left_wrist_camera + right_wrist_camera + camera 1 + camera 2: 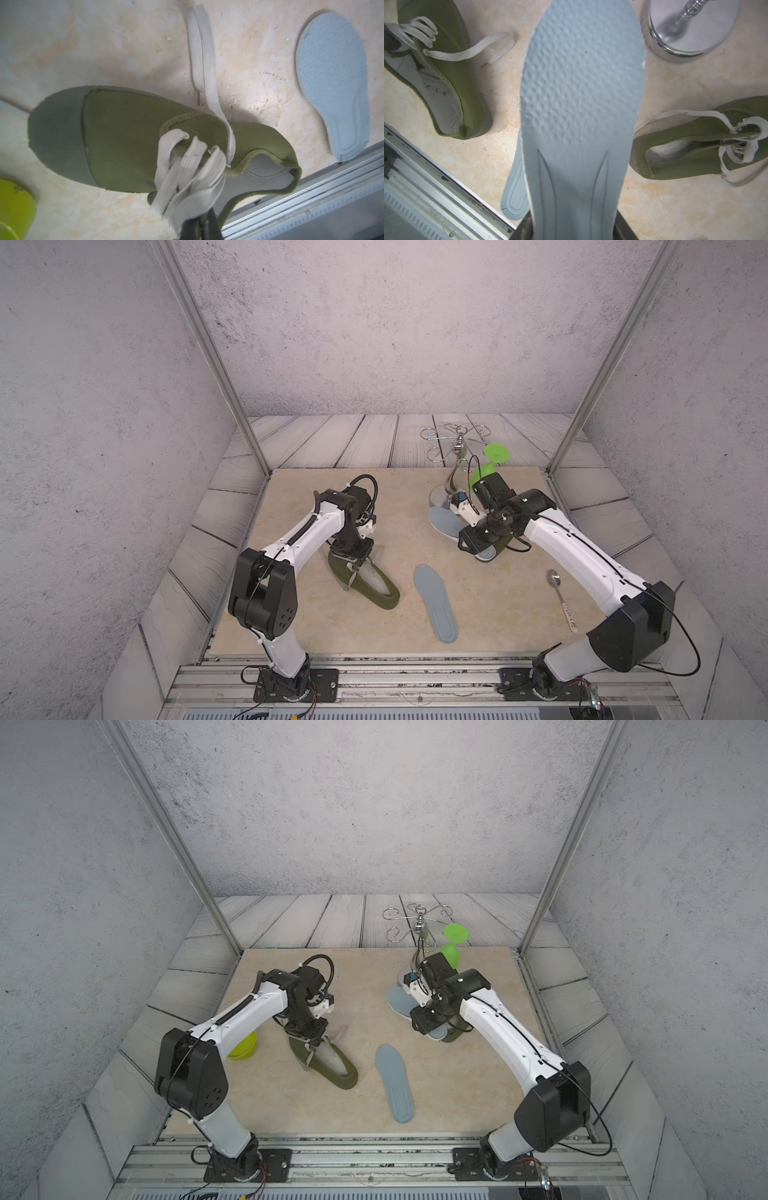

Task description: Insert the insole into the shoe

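An olive-green shoe (pixel 376 587) with white laces is held above the tan mat, left of centre. My left gripper (pixel 360 562) is shut on its collar beside the laces (pixel 187 166), holding the opening (pixel 261 172) up. Between the fingers (pixel 214 224) of the left gripper (pixel 199 225) shows a strip of green fabric. My right gripper (pixel 464 536) has hold of a blue-grey insole (pixel 443 519) at its heel end, held above the mat at the back right. The wrist view fills with this insole (pixel 581 93), its dimpled side showing. A second insole (pixel 436 603) lies flat mid-mat.
A second olive shoe (pixel 685 149) lies under my right arm (pixel 492 552). A chrome stand (pixel 457 443) and a green goblet (pixel 493 460) are at the back right. A spoon (pixel 561 597) lies right, a lime bowl (pixel 243 1046) left. A metal rail (pixel 415 676) runs along the front.
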You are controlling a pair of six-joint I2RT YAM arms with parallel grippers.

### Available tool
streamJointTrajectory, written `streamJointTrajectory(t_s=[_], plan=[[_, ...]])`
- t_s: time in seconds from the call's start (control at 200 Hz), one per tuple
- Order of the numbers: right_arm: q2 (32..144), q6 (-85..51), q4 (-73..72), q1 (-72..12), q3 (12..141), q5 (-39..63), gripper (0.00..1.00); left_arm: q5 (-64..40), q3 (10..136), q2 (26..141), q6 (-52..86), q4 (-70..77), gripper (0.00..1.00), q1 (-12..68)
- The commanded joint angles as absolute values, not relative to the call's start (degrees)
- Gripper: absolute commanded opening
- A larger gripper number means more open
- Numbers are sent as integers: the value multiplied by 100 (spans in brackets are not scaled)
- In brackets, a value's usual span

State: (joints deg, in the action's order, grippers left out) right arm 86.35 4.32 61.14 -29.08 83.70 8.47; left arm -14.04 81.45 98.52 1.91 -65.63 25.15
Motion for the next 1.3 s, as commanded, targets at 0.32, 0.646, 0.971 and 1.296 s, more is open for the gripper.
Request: streamJointTrajectory(t_s=[0.32,0.646,0.971,1.296], plan=[[9013,474,6745,-3993,8521,194,48,-3037,7591,9950,1240,-4792,0,2514],[9000,318,7100,-4606,8424,134,46,-3817,7329,9852,1688,-4067,0,2514],[8917,120,7097,-4867,8188,659,44,-3885,7238,9844,1706,-4068,0,2514],[9132,168,6833,-4935,8003,1228,44,-3656,7137,9698,1470,-4099,0,2505]])
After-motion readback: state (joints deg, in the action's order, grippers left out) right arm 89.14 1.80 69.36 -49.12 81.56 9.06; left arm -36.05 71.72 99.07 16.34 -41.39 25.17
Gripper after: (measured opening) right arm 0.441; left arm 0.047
